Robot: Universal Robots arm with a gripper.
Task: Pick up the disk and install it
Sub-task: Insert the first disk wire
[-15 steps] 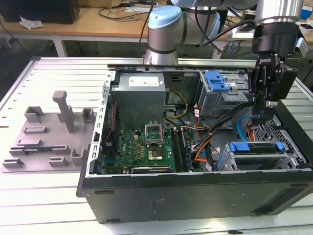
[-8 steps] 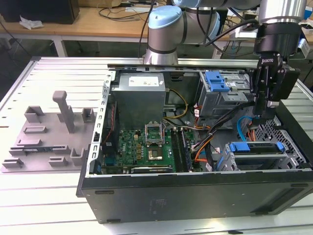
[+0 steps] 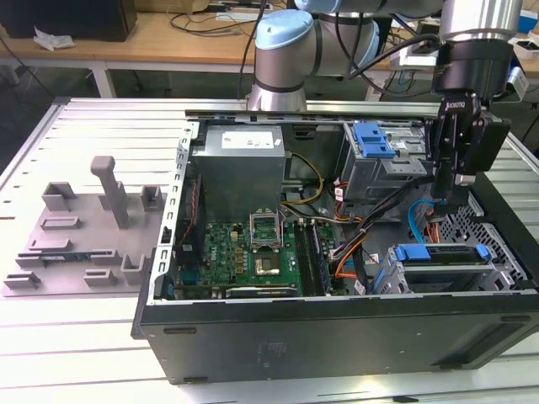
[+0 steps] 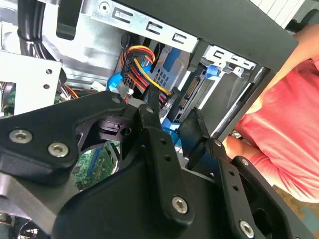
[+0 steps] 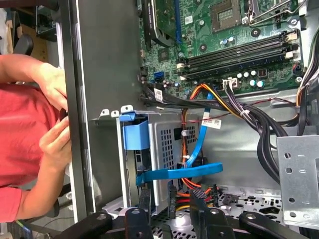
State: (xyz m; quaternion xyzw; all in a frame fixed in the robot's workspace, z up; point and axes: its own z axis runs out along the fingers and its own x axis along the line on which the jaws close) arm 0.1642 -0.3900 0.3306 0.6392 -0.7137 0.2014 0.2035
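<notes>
Exterior view: gripper [image 3: 444,195] hangs inside the open computer case [image 3: 337,337]. Fingers [image 5: 145,206] stand apart in both wrist views, nothing clamped between them. Disk [image 3: 442,263] sits in the lower drive bay, at 6 o'clock from the gripper and 3 o'clock from the motherboard [image 3: 244,252]. Power supply [image 3: 240,172] carries a white label, print cannot be made out. Person's hands hold a small dark object outside the case

Black gripper [image 4: 172,118], jaws apart, cables [image 4: 138,62], red sleeve [image 4: 284,134]
</notes>
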